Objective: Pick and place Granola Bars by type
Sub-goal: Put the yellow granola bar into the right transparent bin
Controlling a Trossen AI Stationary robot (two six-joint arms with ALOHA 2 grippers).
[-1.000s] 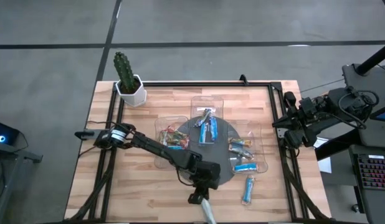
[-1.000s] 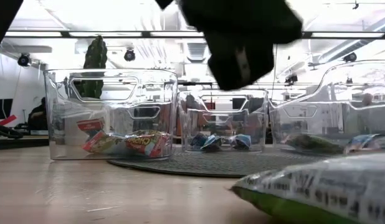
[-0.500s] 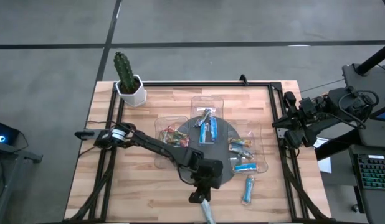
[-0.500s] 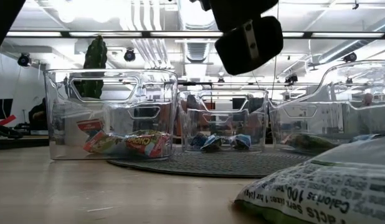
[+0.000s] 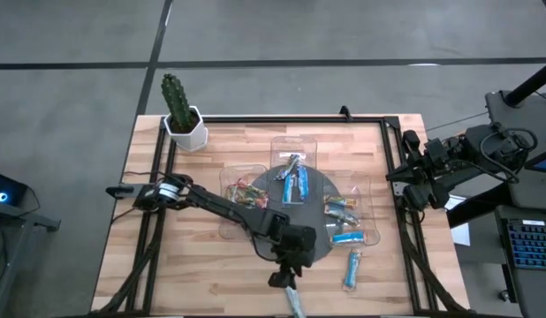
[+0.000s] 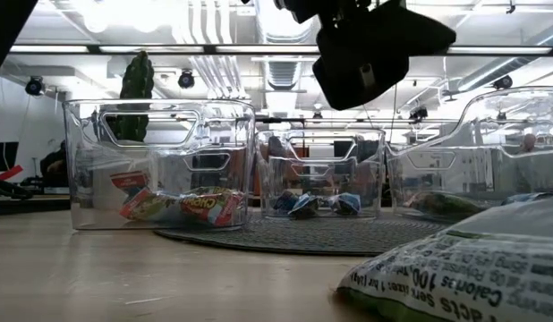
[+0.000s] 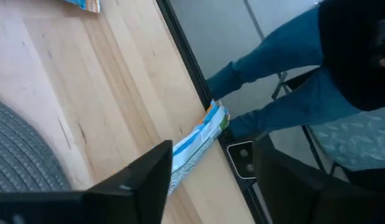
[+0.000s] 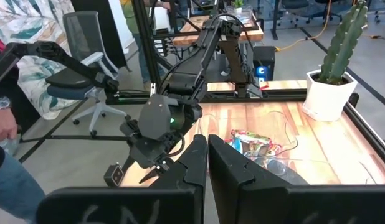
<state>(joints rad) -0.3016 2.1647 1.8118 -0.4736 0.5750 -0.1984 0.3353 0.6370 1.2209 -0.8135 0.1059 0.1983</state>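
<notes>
High view: the left gripper hovered at the table front edge, just beside the round grey mat, over a granola bar overhanging that edge; other Granola Bars lay in clear trays on the mat. Left wrist view: its fingers stood spread, the bar between them. Right wrist view: the right gripper, well apart from the mat, was pressed together.
</notes>
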